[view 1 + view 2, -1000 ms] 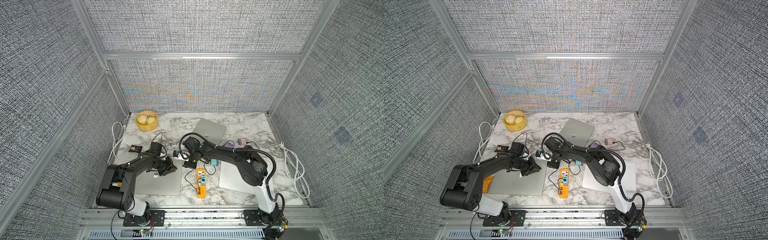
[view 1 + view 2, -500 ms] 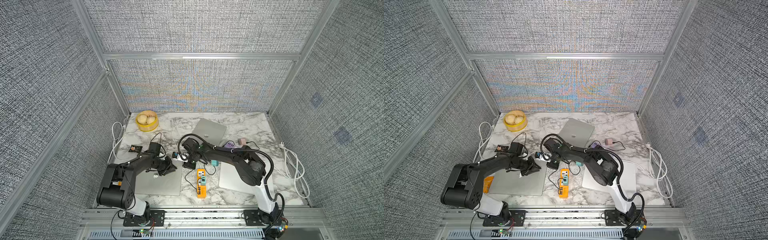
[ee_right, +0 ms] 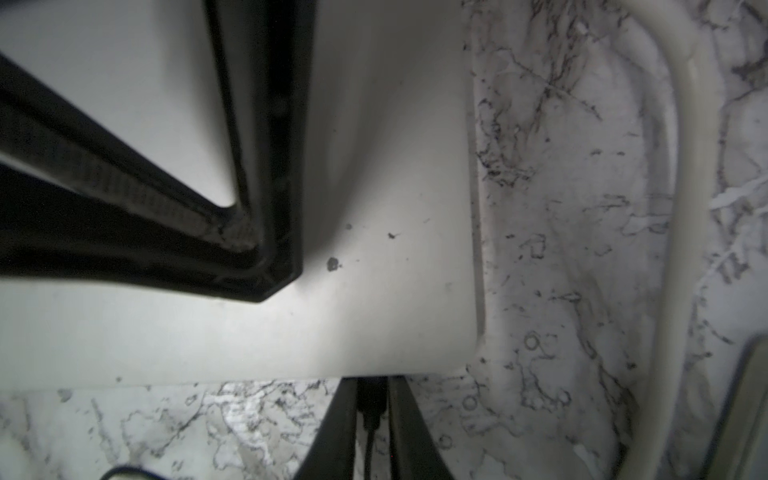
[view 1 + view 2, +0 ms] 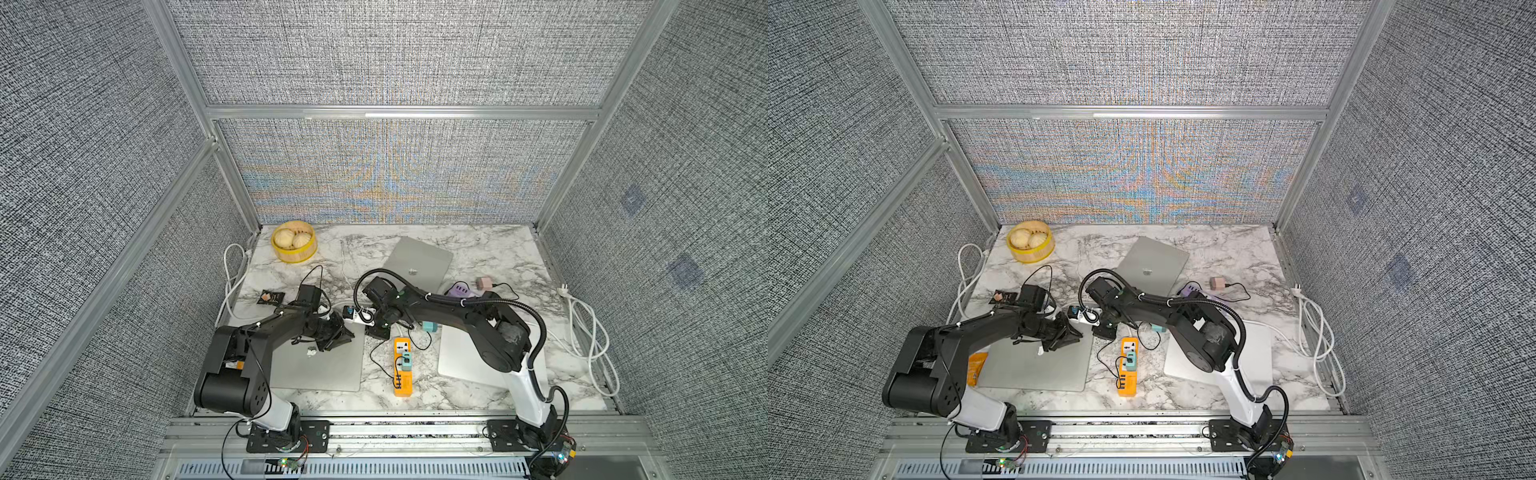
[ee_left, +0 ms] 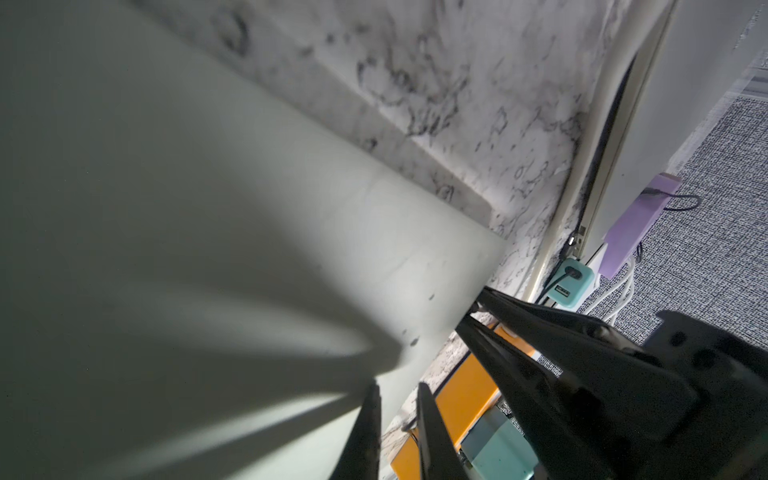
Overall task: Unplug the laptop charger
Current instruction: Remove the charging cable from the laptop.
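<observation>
Nearest me, the orange power strip [image 4: 402,368] lies on the tabletop [image 4: 478,249], just right of the closed laptop [image 4: 316,365]. Farther in, on the laptop's far right corner, the left jaws are drawn together with nothing between them. Their tips press on the lid, which I read as bracing the laptop.

Just right of them, off the laptop's right edge, the right jaws are clenched on the charger's black plug [image 3: 372,399]. The plug sits in the edge close to that corner, so the right arm [image 4: 457,307] is the nearer one and has the pull, while the left only holds things down.

The plug's long axis runs left to right, straight out of the laptop's edge. As I judge it, the pull should go rightward along that axis, because lifting or twisting could bind the plug in its port.

Only the right wrist view shows the plug pinched between the jaws, with its thin cord [image 3: 368,451] trailing away. In both top views the right jaws' own bulk hides it. The left wrist view shows the right jaws' tips reaching the corner, but I can't make out the plug there.
</observation>
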`<state>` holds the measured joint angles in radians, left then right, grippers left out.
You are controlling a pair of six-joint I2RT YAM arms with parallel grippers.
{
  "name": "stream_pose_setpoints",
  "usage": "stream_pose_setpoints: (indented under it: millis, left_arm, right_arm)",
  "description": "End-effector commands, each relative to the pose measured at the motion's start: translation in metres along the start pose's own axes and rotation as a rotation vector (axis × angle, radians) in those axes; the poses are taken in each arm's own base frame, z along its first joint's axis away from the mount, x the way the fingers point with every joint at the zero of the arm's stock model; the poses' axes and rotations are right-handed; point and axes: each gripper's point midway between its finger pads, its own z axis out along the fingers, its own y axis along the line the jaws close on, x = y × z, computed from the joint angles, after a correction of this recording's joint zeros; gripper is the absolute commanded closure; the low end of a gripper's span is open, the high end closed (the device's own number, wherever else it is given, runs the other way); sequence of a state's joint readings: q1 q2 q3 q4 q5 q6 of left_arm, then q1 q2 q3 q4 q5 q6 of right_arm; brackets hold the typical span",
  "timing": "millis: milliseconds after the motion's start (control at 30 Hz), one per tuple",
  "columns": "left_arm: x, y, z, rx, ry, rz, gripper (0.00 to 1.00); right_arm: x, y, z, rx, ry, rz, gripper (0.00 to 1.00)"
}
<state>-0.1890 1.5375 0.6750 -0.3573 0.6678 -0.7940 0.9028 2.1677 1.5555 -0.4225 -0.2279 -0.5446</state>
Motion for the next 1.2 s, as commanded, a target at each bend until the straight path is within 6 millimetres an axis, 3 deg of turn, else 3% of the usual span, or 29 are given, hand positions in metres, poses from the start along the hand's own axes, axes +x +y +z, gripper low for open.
stream_pose_setpoints:
  millis: [0, 800, 1167]
  left_arm:
    - [-0.004, 0.009, 0.001, -0.042, -0.022, -0.011, 0.82]
    - [-0.005, 0.016, 0.003, -0.067, -0.029, -0.019, 0.82]
    - [-0.005, 0.010, -0.002, -0.059, -0.038, -0.010, 0.82]
  right_arm:
    - [0.013, 0.001, 0.001, 0.009, 0.053, -0.022, 0.87]
    - [0.026, 0.000, -0.008, 0.013, 0.100, -0.029, 0.94]
    - [0.011, -0.001, -0.026, 0.024, 0.049, 0.011, 0.70]
